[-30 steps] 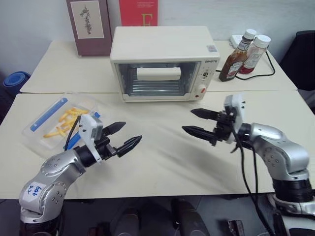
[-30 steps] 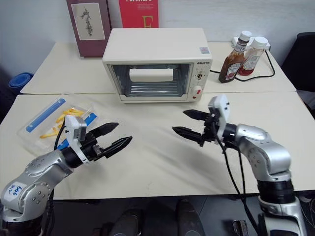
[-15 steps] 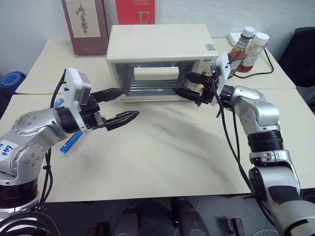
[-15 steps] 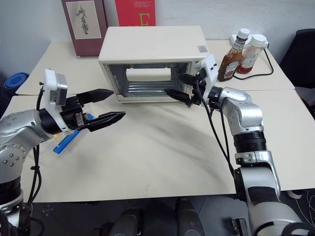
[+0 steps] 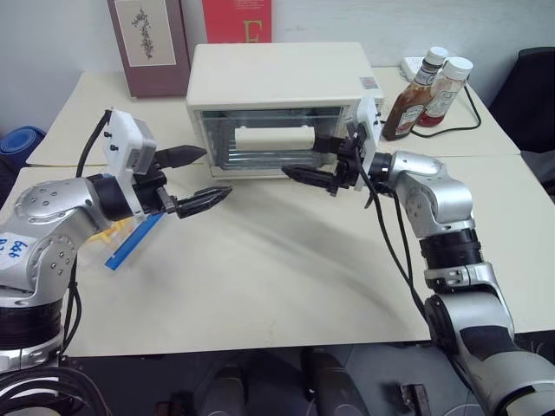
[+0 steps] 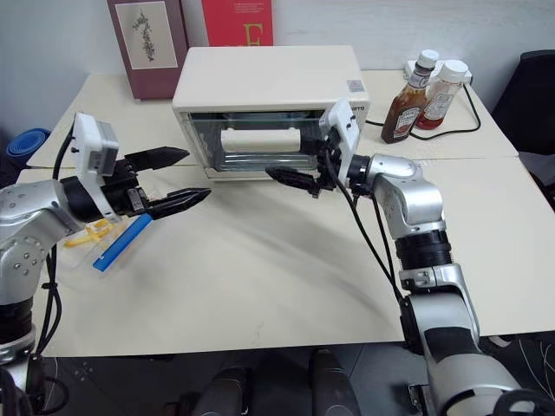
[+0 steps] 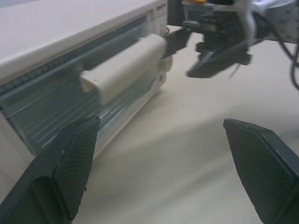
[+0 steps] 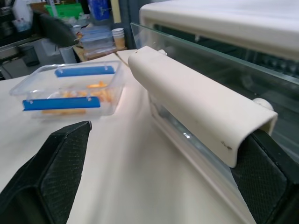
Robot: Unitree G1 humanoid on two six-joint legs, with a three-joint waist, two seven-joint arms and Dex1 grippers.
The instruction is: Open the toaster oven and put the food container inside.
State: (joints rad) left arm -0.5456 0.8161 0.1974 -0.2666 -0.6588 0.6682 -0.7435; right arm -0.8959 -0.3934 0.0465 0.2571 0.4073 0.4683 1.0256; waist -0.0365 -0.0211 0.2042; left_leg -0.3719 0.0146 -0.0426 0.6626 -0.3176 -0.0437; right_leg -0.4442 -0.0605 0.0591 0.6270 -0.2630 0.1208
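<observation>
A cream desk [image 5: 286, 277] is seen, with a second cream desk butted behind it along a seam. The toaster oven [image 5: 277, 87] is set at that seam, its glass door slightly open at the top and its white bar handle [image 5: 276, 139] across the front. Behind it a dark red [image 5: 147, 43] framed picture and a bright red [image 5: 236, 10] book are leaned against a pale wall. Two sauce bottles [image 5: 429, 87] and a black cable [image 5: 473, 117] are placed to the oven's right.

The food container [image 8: 70, 91] is found on the desk to the oven's left; from the head views it is largely hidden behind the left arm, only a blue strip [image 5: 134, 240] and some yellow fries being visible.

The left gripper [image 5: 198, 176] is held spread wide and empty before the oven's left side. The right gripper [image 5: 314, 163] is likewise spread wide, one finger on either side of the handle's end; contact cannot be made out.
</observation>
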